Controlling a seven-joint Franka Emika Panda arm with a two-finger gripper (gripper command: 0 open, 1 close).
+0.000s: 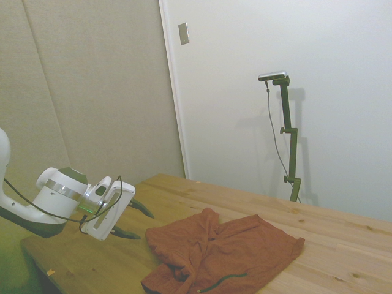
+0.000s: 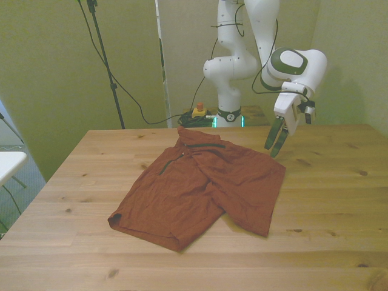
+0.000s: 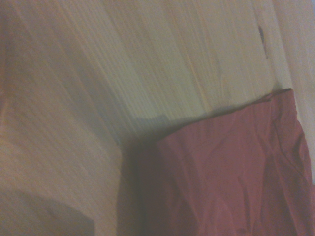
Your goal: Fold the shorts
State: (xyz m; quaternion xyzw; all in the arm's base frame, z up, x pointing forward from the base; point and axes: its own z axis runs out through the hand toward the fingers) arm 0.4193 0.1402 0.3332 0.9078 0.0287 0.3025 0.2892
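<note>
The rust-orange shorts (image 2: 200,188) lie spread and wrinkled on the wooden table (image 2: 339,200), with the dark green trimmed waist toward the far edge. In the side view the shorts (image 1: 226,251) fill the near middle of the table. My gripper (image 2: 272,150) hangs low and tilted just beyond the shorts' corner at the front view's right, close to the cloth but apart from it. The side view shows the gripper (image 1: 146,225) open, its fingers pointing at the cloth's edge with nothing between them. The wrist view shows a blurred corner of the shorts (image 3: 231,172) on bare wood.
A small red and yellow button box (image 2: 198,111) with cables sits behind the table's far edge. A white surface (image 2: 9,163) pokes in at the front view's left. Bare wood surrounds the shorts on all sides.
</note>
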